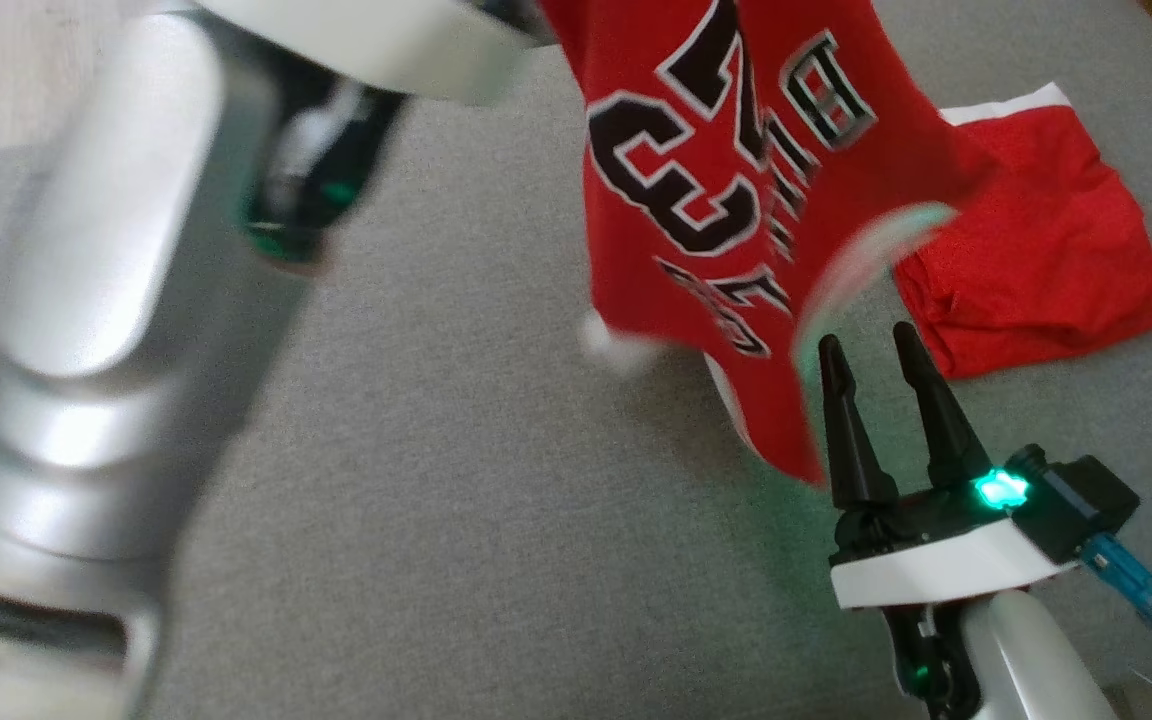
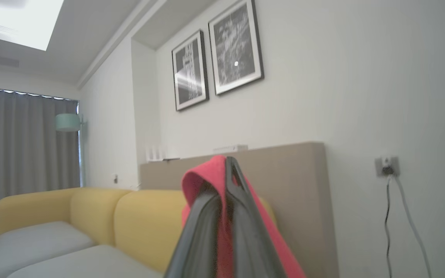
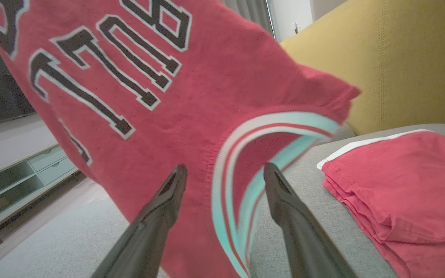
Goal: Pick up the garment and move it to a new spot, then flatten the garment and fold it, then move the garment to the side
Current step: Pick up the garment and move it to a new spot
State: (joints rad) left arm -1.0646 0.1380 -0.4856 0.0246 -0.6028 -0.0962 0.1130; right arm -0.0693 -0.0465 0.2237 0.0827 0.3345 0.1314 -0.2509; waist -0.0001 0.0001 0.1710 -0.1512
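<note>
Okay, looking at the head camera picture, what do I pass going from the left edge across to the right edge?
Left forearm → hanging red jersey → folded red garment. The right gripper sits below, overlapping both red pieces, so it is left out of the order.

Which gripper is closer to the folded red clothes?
Right. The right gripper is beside the folded red clothes, open; the left gripper is up high, pinching the jersey.

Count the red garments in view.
2. A numbered jersey hangs from the left hand; a folded red garment lies on the grey cushion to the robot's right. Others may be hidden behind the jersey.
</note>
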